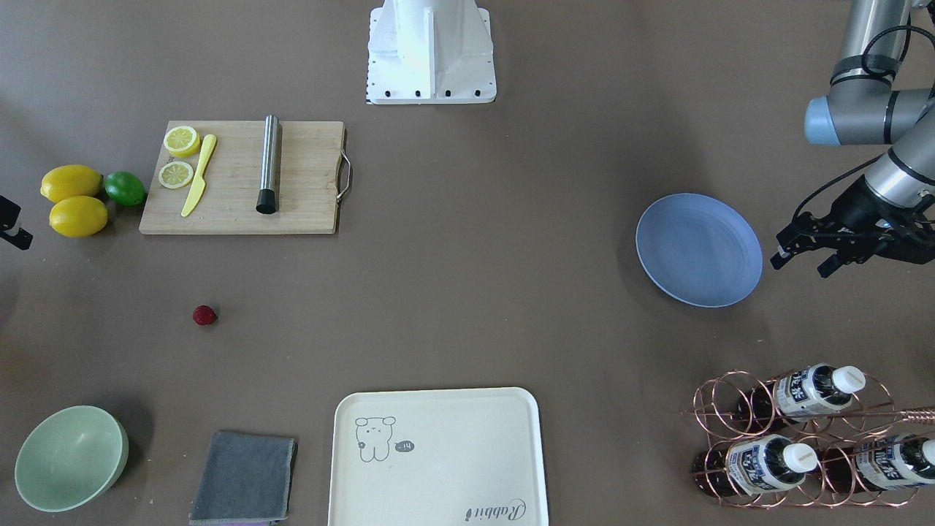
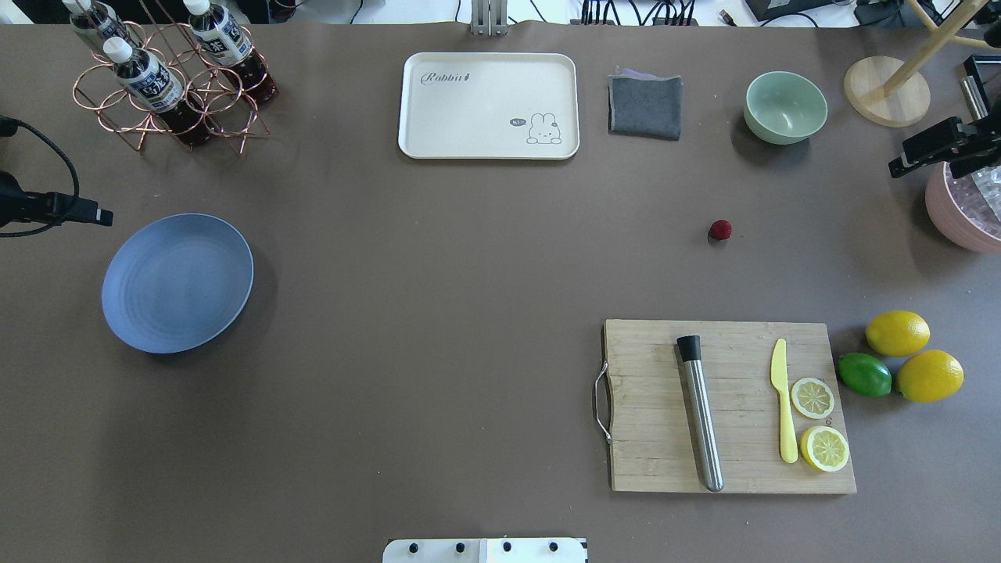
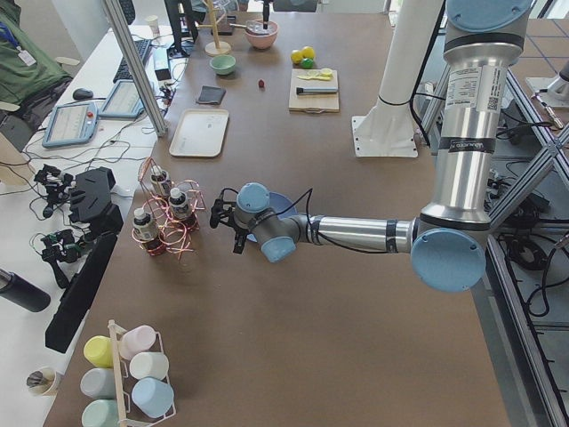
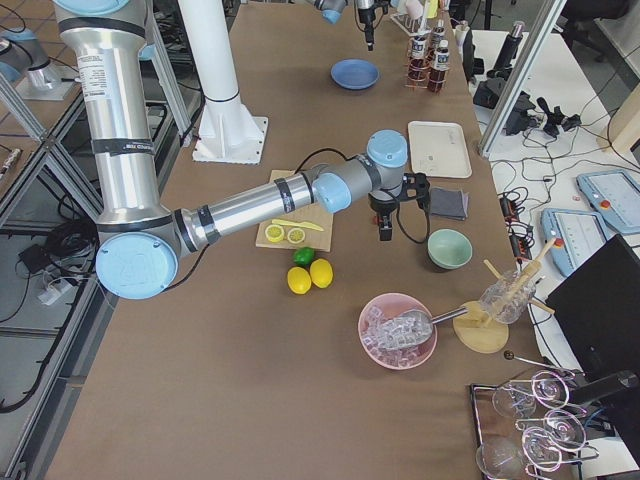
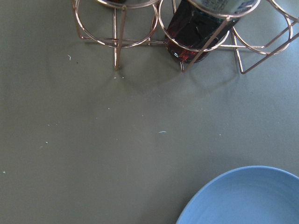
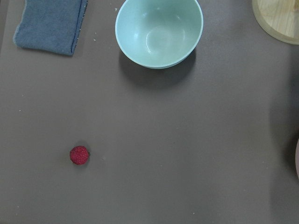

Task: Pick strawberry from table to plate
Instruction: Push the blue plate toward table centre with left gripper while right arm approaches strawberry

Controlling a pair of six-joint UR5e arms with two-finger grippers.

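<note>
Brown table [image 2: 438, 274], strawberry [image 2: 720, 229] apart from right end effector [image 2: 907, 160]

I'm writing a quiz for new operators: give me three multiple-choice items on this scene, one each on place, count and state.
1. Where is the tiny dark red strawberry? A on the wooden cutting board; B on the bare brown table; C in the pale green bowl.
2. How many whole yellow lemons are there? A one; B two; C four.
3. The round blue plate is: A empty; B holding a lemon; C upside down.
Key: 1 B, it lies alone on the table; 2 B, two sit beside the green lime; 3 A, nothing rests on it.
</note>
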